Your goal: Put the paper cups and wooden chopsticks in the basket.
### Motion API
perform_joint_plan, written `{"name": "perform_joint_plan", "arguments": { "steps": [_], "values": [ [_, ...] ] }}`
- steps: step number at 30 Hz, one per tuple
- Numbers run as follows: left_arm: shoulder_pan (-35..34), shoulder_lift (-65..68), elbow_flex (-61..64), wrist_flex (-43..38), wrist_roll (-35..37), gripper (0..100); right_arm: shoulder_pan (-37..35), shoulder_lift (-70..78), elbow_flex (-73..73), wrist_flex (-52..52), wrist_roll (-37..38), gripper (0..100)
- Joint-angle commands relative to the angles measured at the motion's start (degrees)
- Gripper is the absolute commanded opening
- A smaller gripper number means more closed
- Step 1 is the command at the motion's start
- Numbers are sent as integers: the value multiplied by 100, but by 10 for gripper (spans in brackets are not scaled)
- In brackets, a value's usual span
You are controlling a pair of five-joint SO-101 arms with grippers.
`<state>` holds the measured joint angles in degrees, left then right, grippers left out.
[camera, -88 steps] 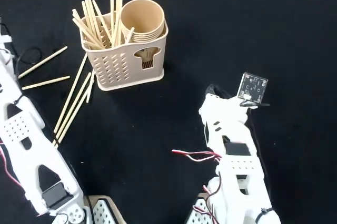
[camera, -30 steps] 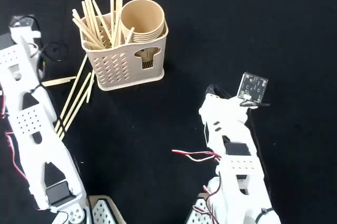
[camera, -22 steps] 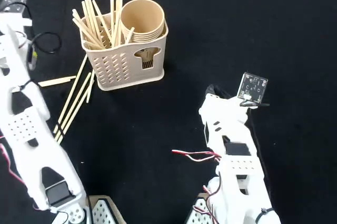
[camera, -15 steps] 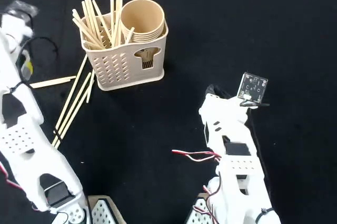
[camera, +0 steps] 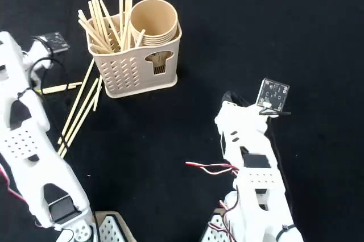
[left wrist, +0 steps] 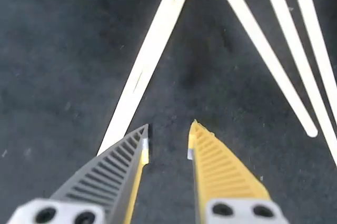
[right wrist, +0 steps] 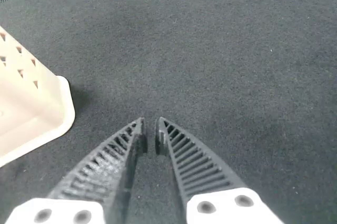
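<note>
A beige perforated basket [camera: 136, 69] holds a stack of paper cups [camera: 153, 17] and several wooden chopsticks [camera: 105, 23]. More chopsticks [camera: 79, 108] lie loose on the black table just left of it. Two chopsticks [left wrist: 152, 56] lie side by side farther left [camera: 62, 87]. My left gripper [left wrist: 168, 132] hangs open just above the cloth at their near end, with nothing between its fingers; from above it [camera: 35, 77] is mostly under its arm. My right gripper [right wrist: 149, 129] is shut and empty, low over bare cloth [camera: 227, 99] to the right of the basket.
Three other loose chopsticks [left wrist: 274, 50] cross the left wrist view beyond the gripper. A corner of the basket [right wrist: 31, 108] shows beside my right gripper. A red and white wire [camera: 210, 167] loops off the right arm. Bare black cloth [camera: 296, 37] lies at the back right.
My left arm has come in from the left edge and is moving over the loose chopsticks at the left. Two sticks that lay apart there now lie together. The right arm has not moved.
</note>
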<state>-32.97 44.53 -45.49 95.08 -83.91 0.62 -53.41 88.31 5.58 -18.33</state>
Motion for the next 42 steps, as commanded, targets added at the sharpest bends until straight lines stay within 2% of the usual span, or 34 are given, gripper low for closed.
{"name": "perform_joint_plan", "arguments": {
  "steps": [1, 18, 23, 28, 33, 39, 42],
  "values": [
    [224, 334, -549, -44, -1116, 142, -44, -13, -13, -132, 53, 53],
    [321, 1547, -2615, 114, -923, 142, -53, -13, -22, -132, 53, 53],
    [312, 1609, -2545, 123, -967, 144, -44, -13, -31, -132, 53, 53],
    [321, 1697, -2396, 114, -941, 217, -44, -13, -31, -132, 53, 53],
    [321, 1732, -2396, 53, -976, 220, -44, -13, -31, -132, 53, 53],
    [321, 2198, -2105, -607, -976, 218, -44, -13, -22, -132, 53, 53],
    [286, 2453, -2149, -501, -976, 215, -44, -13, -22, -132, 53, 53]
  ]
}}
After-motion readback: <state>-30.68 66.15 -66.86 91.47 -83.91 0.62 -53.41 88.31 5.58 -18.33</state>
